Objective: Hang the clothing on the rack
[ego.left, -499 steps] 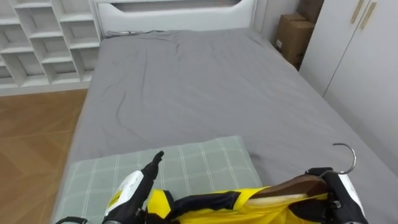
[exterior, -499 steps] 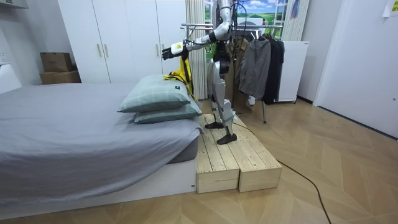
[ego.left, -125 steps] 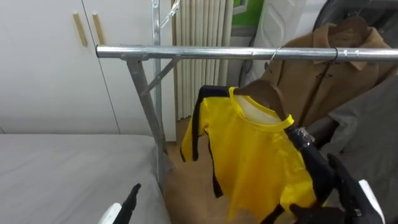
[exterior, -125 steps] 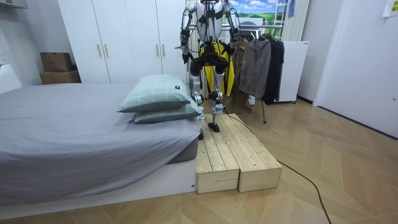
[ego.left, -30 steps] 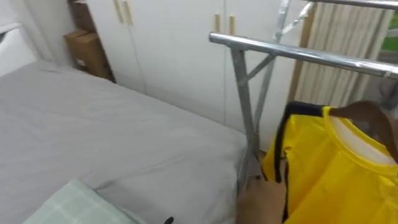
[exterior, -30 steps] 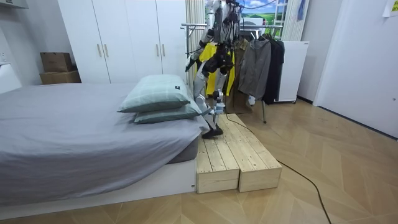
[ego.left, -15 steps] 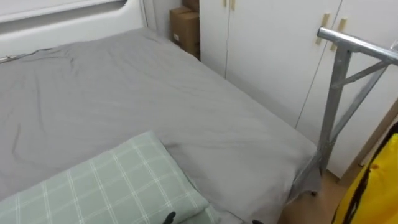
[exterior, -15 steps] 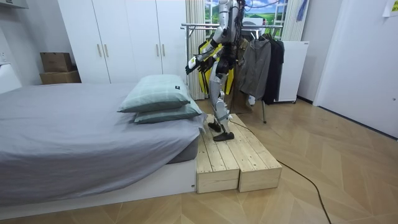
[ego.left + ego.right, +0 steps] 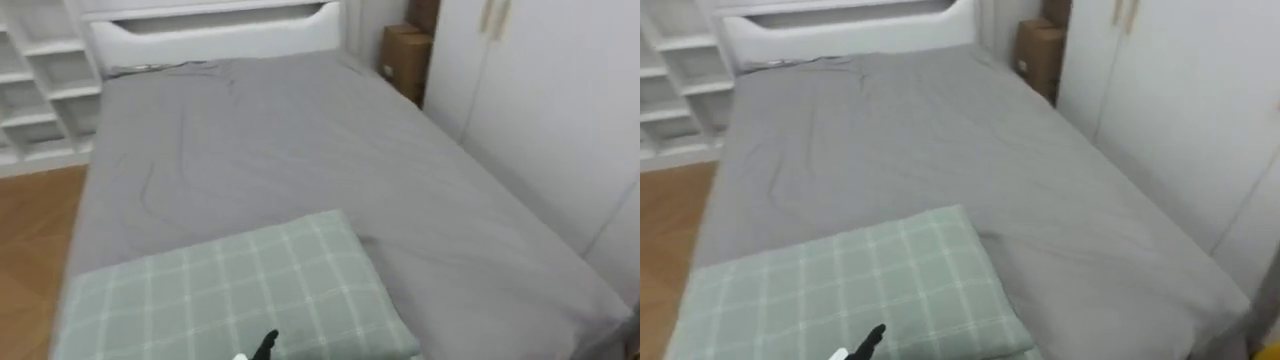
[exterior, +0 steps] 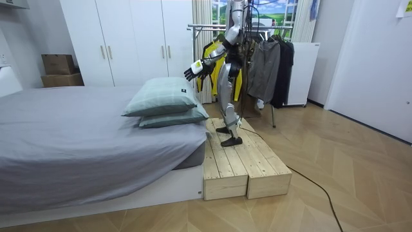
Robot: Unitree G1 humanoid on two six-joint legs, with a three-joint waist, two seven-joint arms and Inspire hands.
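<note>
Room view shows the left hand (image 10: 195,69), fingers spread wide, held out toward the bed (image 10: 77,129); the yellow shirt (image 10: 239,80) hangs on the rack (image 10: 205,27) beside the bed.

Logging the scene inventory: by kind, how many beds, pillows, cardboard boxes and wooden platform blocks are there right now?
bed: 1
pillows: 2
cardboard boxes: 2
wooden platform blocks: 2
total: 7

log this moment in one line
yellow shirt: on metal rack | left hand: open, over green checked pillow | stance: wooden platform, facing grey bed
</note>
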